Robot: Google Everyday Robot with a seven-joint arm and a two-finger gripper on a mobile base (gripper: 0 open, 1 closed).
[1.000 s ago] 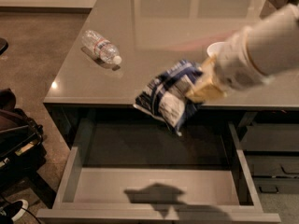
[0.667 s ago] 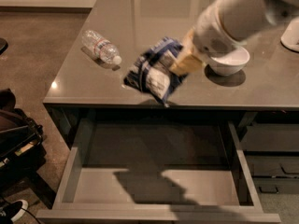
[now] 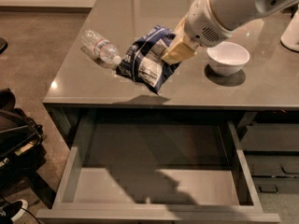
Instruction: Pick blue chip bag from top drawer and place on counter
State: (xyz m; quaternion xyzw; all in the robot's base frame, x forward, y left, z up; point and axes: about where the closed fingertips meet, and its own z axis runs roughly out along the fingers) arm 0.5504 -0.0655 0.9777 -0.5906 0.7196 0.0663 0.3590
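The blue chip bag (image 3: 145,59), dark blue foil with white label panels, hangs in the air above the front part of the counter (image 3: 84,85). My gripper (image 3: 174,53) is shut on the bag's right side, with the white arm reaching in from the upper right. The top drawer (image 3: 154,185) is pulled open below the counter, its grey floor bare and shaded by the arm's shadow.
A clear plastic water bottle (image 3: 100,46) lies on the counter just left of the bag. A white bowl (image 3: 228,58) stands to the right of the gripper. Another white object (image 3: 291,31) sits at the right edge. Dark drawers (image 3: 273,164) lie right; dark bags (image 3: 16,139) on the floor left.
My gripper has carried the chip bag up and back, from over the drawer's rear edge to above the counter, and a little leftward. The arm's shadow has shifted in the drawer.
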